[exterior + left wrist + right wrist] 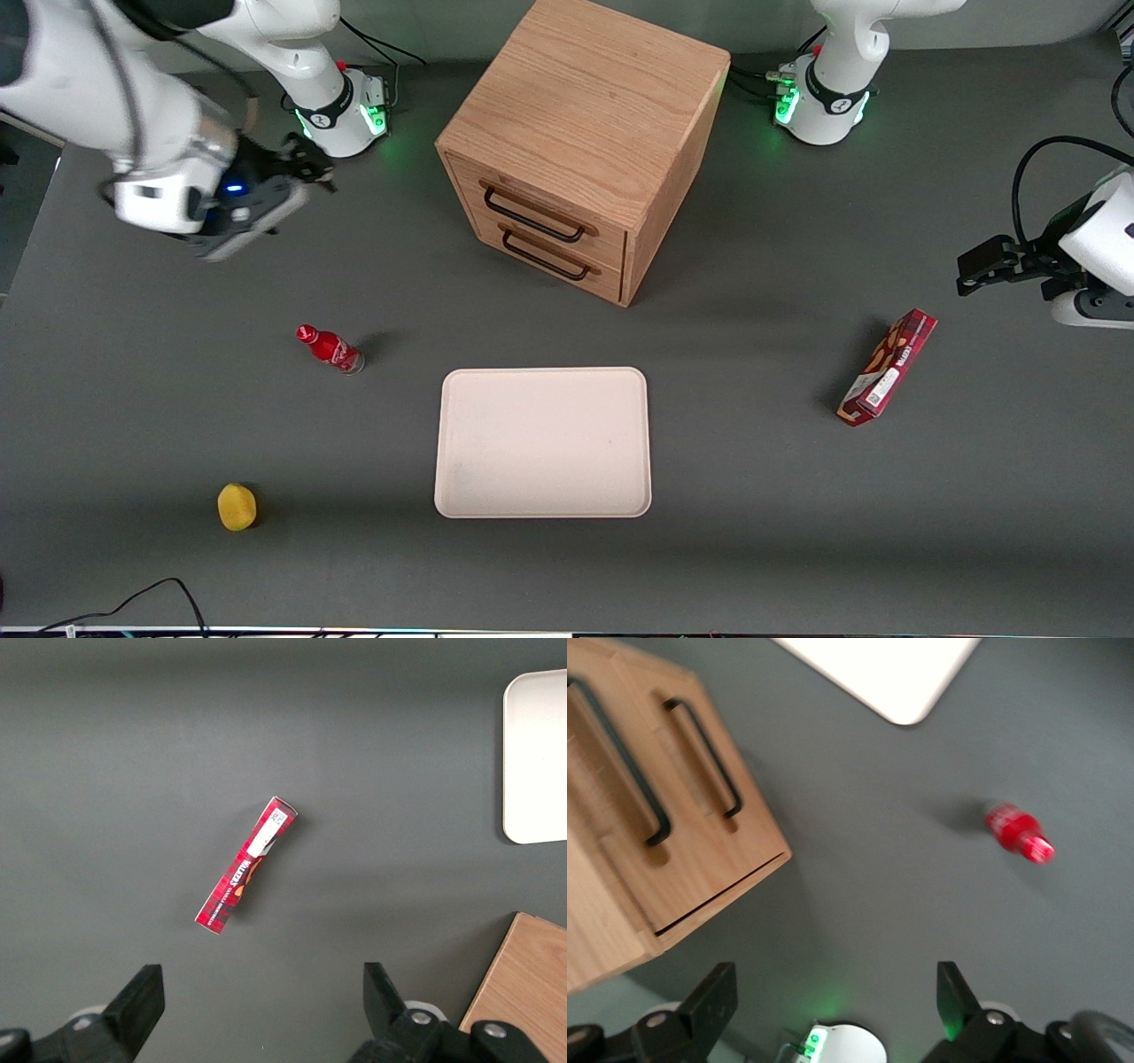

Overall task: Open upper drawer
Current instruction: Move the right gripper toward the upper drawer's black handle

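The oak cube cabinet (589, 97) stands at the middle of the table, farther from the front camera than the tray. Its upper drawer (567, 211) is shut, with its thin black bar handle (532, 218) above the matching lower drawer's handle (545, 258). My right gripper (306, 167) hangs open and empty above the table, toward the working arm's end, near its own base and well apart from the cabinet. In the right wrist view the gripper (833, 992) shows spread fingers (713, 997) with nothing between them, and the upper drawer's handle (620, 762) lies beside the lower one (704, 753).
A white tray (542, 441) lies in front of the cabinet. A red bottle (330, 348) lies between my gripper and the tray. A yellow fruit (236, 507) sits near the front edge. A red box (888, 367) lies toward the parked arm's end.
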Controlling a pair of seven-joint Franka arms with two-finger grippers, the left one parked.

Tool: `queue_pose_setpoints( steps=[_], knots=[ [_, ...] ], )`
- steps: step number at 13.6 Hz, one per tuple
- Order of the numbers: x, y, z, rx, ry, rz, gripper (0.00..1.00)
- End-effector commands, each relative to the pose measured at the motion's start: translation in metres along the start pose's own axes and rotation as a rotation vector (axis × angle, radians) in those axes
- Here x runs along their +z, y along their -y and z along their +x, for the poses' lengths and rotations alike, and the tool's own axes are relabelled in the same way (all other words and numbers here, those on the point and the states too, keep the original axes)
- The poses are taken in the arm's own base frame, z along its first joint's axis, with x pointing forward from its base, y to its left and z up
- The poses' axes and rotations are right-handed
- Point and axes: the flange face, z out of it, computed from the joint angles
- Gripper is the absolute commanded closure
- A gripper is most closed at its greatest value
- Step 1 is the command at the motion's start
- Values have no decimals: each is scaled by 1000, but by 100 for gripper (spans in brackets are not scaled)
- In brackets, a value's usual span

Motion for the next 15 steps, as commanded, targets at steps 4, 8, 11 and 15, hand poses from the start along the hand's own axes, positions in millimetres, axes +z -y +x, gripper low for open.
queue_pose_setpoints(
  steps=[4,8,11,15],
  knots=[
    [41,45,49,-213,45,39,0],
    [69,71,83,-362,7,74,0],
    [86,95,106,-405,0,93,0],
    [92,115,126,-423,-8,115,0]
  ],
)
